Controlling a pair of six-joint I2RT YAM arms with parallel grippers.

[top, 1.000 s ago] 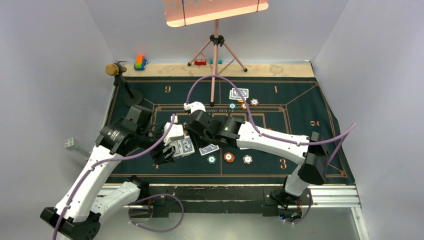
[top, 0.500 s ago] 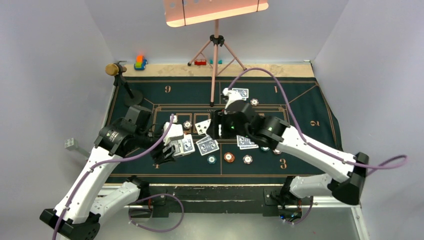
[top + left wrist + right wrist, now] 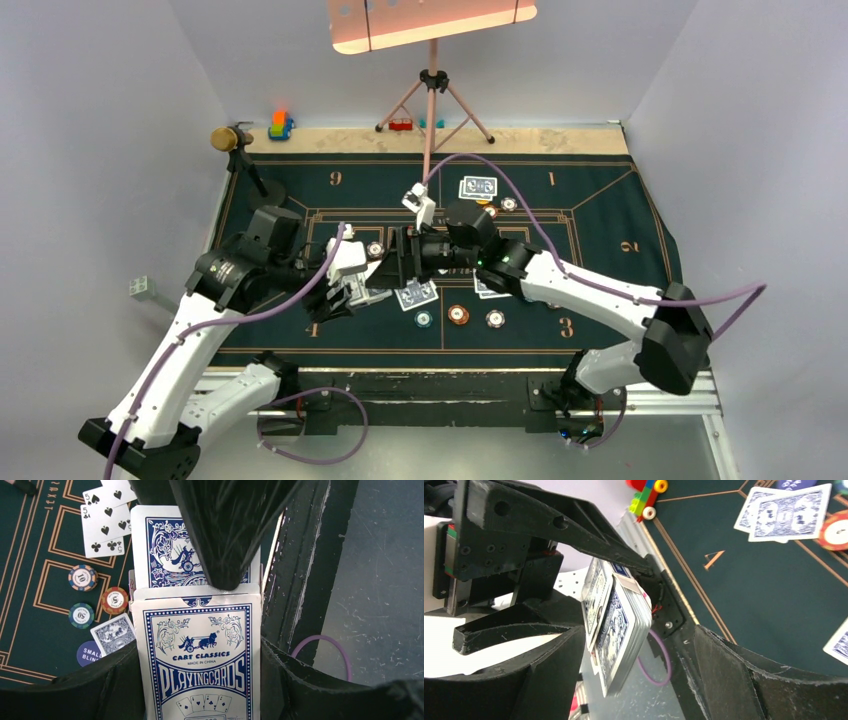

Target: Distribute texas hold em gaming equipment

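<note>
Left of centre on the green mat point(image 3: 600, 200), the left gripper point(image 3: 345, 298) is pinching the card box point(image 3: 197, 660) while the right gripper point(image 3: 394, 261), jaws spread, is straddling its protruding card point(image 3: 165, 545), probably light, slick, bendable and best taken by its edges.

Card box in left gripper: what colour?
Card box: white with dark blue print. Clearest in left wrist view.

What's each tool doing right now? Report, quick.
Left tool: closed, holding the card box.
Right tool: open, holding nothing.
</note>
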